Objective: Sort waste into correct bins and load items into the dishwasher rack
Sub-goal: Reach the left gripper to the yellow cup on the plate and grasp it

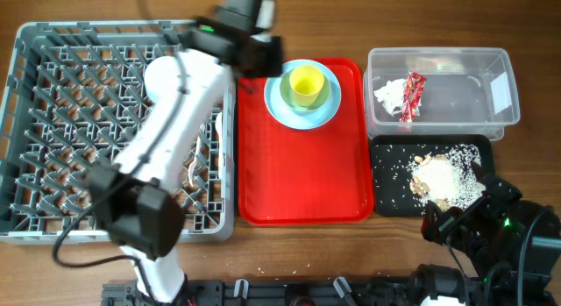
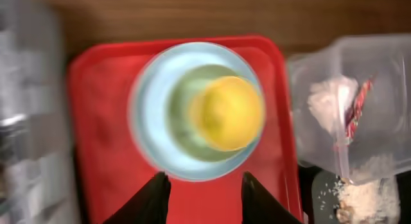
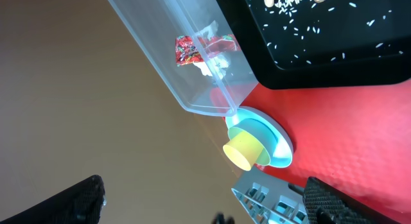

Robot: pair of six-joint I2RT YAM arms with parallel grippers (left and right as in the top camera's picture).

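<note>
A light blue plate (image 1: 275,105) lies at the back of the red tray (image 1: 298,183), with a pale green bowl (image 1: 286,81) on it and a yellow cup (image 1: 306,85) in the bowl. My left gripper (image 1: 263,65) hovers by the plate's left edge; in the left wrist view it (image 2: 204,178) is open and holds nothing, with the plate (image 2: 149,115), bowl (image 2: 181,112) and cup (image 2: 228,113) just ahead of it. The right gripper (image 3: 204,185) stands wide open and empty at the table's front right (image 1: 443,220). The grey dishwasher rack (image 1: 53,122) fills the left side.
The clear tub (image 1: 438,53) at the back right holds a white napkin (image 1: 387,96) and a red wrapper (image 1: 412,96). The black tray (image 1: 386,201) in front of it holds rice scraps (image 1: 443,174). The left arm stretches across the rack's right half.
</note>
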